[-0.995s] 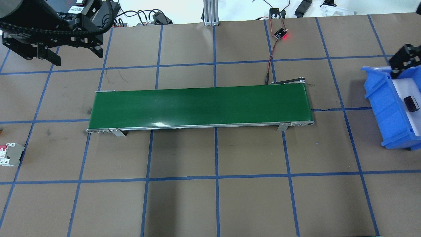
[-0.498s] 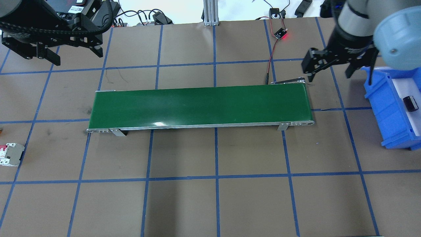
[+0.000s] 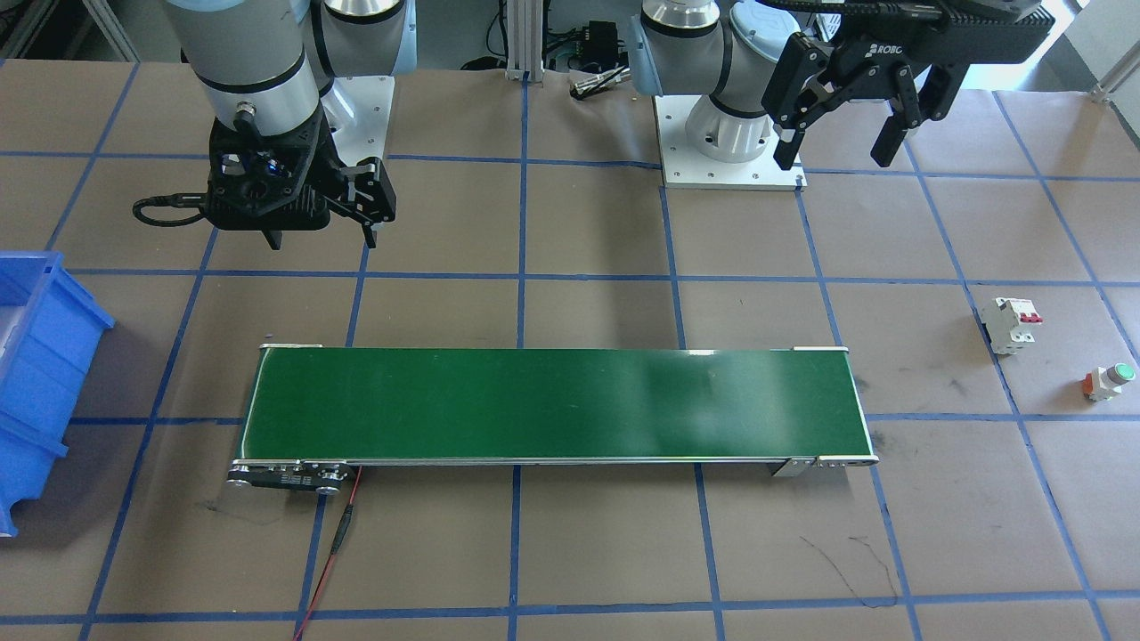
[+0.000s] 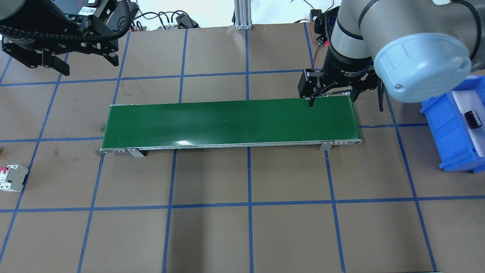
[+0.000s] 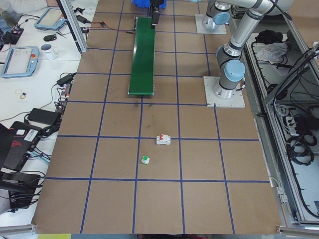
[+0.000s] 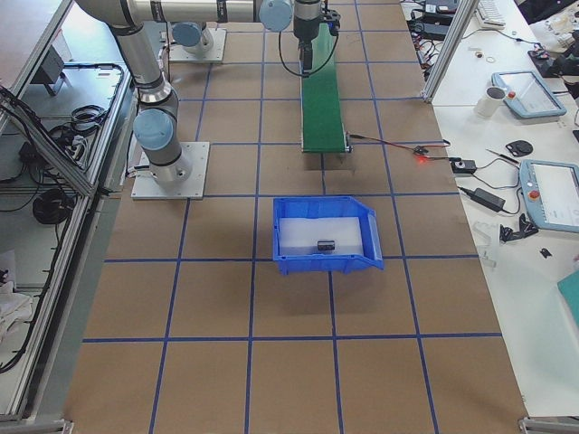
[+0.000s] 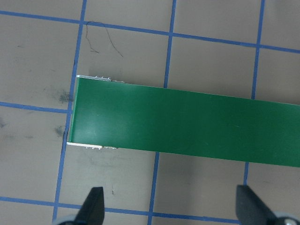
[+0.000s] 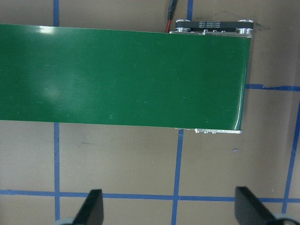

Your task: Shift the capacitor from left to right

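Seen from my overhead feed: one capacitor (image 4: 473,118), one blue bin (image 4: 447,129), one green conveyor belt (image 4: 231,123), one white breaker (image 4: 13,178) and two grippers.

The capacitor lies on its side on the bin's white floor, at 3 o'clock from the belt and well apart from it. Its long axis runs roughly 11 to 5 o'clock, with the paler end towards 11, though it is small and I cannot read its marking.

The right gripper (image 4: 332,99) hovers over the belt's 3 o'clock end at its far edge, jaws apart and holding nothing. Its arm's grey elbow covers the bin's far corner. The left gripper (image 4: 85,62) hangs at 10 o'clock from the belt, jaws spread wide and empty.

The breaker sits at the overhead view's 8 o'clock edge, and a green-capped push button stands near it in the front-facing view. A red-and-black cable leaves the belt's motor end.
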Robot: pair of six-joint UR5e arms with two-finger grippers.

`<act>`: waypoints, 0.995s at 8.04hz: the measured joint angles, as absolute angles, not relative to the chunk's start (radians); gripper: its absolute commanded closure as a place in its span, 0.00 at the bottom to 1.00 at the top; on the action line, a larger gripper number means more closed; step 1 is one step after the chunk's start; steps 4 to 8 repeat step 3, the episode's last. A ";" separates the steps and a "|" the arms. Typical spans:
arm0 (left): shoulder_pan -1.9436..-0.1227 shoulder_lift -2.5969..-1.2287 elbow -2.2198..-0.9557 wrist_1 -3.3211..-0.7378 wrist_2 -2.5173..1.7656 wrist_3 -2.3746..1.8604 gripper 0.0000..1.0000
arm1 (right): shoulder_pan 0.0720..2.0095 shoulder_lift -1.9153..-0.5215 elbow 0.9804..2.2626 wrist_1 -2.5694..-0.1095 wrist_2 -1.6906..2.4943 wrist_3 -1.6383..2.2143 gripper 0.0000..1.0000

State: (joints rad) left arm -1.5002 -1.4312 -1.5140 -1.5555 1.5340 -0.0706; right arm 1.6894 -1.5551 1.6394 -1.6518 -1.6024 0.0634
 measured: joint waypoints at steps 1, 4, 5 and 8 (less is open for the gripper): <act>-1.500 -1.431 -1.514 -1.555 1.534 -0.071 0.00 | 1.695 -1.544 1.640 -1.655 -1.601 0.063 0.00; -1.500 -1.431 -1.514 -1.555 1.534 -0.071 0.00 | 1.697 -1.527 1.640 -1.658 -1.600 0.059 0.00; -1.500 -1.431 -1.514 -1.555 1.534 -0.071 0.00 | 1.697 -1.527 1.640 -1.658 -1.600 0.059 0.00; -1.500 -1.431 -1.514 -1.555 1.534 -0.071 0.00 | 1.697 -1.527 1.640 -1.658 -1.600 0.059 0.00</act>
